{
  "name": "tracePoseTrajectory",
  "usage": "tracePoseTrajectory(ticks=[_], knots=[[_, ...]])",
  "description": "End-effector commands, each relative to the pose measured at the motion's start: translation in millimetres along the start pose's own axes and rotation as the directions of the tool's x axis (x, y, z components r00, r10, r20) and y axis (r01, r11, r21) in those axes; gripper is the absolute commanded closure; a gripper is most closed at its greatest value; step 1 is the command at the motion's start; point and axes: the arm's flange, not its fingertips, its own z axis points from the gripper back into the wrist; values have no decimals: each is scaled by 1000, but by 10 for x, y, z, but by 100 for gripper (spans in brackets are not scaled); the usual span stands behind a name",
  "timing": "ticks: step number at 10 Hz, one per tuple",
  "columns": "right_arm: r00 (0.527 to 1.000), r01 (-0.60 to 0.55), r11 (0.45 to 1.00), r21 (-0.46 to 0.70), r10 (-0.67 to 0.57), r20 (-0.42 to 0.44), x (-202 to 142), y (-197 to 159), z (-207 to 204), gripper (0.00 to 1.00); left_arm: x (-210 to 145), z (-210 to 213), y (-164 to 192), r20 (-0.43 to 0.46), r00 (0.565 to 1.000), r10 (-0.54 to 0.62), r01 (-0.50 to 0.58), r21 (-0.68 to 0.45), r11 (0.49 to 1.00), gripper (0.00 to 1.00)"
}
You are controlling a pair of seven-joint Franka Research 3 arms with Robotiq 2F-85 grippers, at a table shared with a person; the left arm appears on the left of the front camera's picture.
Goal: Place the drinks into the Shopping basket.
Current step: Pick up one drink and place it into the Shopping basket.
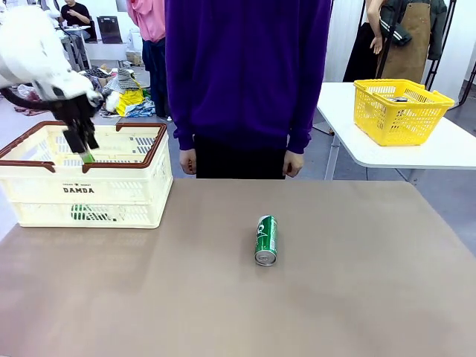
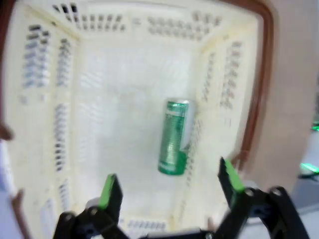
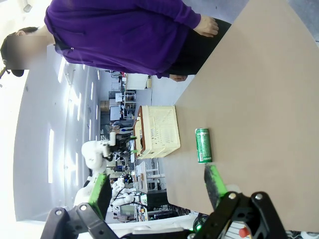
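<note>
Hovering above the cream basket [image 1: 111,195], the left claw [image 1: 84,151] is holding its two fingers wide apart with nothing between them. In the left wrist view its green pads [image 2: 107,190] are standing to either side of a green can [image 2: 174,137]. This can is lying on its side on the basket floor, close beside one slotted wall and clear of the fingers. A second green can [image 1: 266,239] is lying on its side on the brown table [image 1: 372,282], near the middle and well apart from the cream basket. The right claw [image 3: 158,185] is likewise standing spread and empty, with the second green can showing on the table beyond its fingertips. A person [image 1: 245,74] in a purple top is standing at the far side, hands hanging down. A yellow basket [image 1: 372,119] is sitting on a white side table [image 1: 446,149].
</note>
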Motion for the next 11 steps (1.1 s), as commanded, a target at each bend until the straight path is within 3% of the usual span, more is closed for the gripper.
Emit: tracePoseTrajectory(ticks=[1, 2, 3, 5, 6, 7, 8, 9, 10, 11], knots=[[1000, -12, 1000, 24, 11, 9, 15, 25, 8, 0, -151, 617, -507, 123, 991, 46, -36, -80, 996, 0], [1000, -12, 1000, 24, 11, 9, 15, 25, 8, 0, -238, 802, -718, 203, 978, 52, -23, -142, 990, 0], [1000, -12, 1000, 24, 11, 9, 15, 25, 8, 0, -353, 957, -962, 291, 943, 163, -94, -239, 966, 0], [1000, -12, 1000, 24, 11, 9, 15, 25, 8, 0, -658, 977, -1688, 337, 934, 118, -41, -227, 973, 0], [1000, -12, 1000, 24, 11, 9, 15, 25, 8, 0, -799, 901, -1985, 413, 906, 98, -4, -223, 975, 0], [1000, -12, 1000, 24, 11, 9, 15, 25, 8, 0, -908, 764, -2194, 399, 905, 147, -59, -224, 973, 0], [1000, -12, 1000, 24, 11, 9, 15, 25, 8, 0, -956, 653, -2332, 405, 904, 136, -38, -241, 970, 0], [1000, -12, 1000, 24, 11, 9, 15, 25, 8, 0, -1100, 584, -2303, 568, 757, 323, -175, -300, 938, 0], [1000, -12, 1000, 24, 11, 9, 15, 25, 8, 0, -1321, 484, -2157, 659, 465, 591, -371, -461, 806, 0], [1000, -12, 1000, 24, 11, 9, 15, 25, 8, 0, -1554, 375, -2043, 658, 280, 699, -409, -577, 707, 0]])
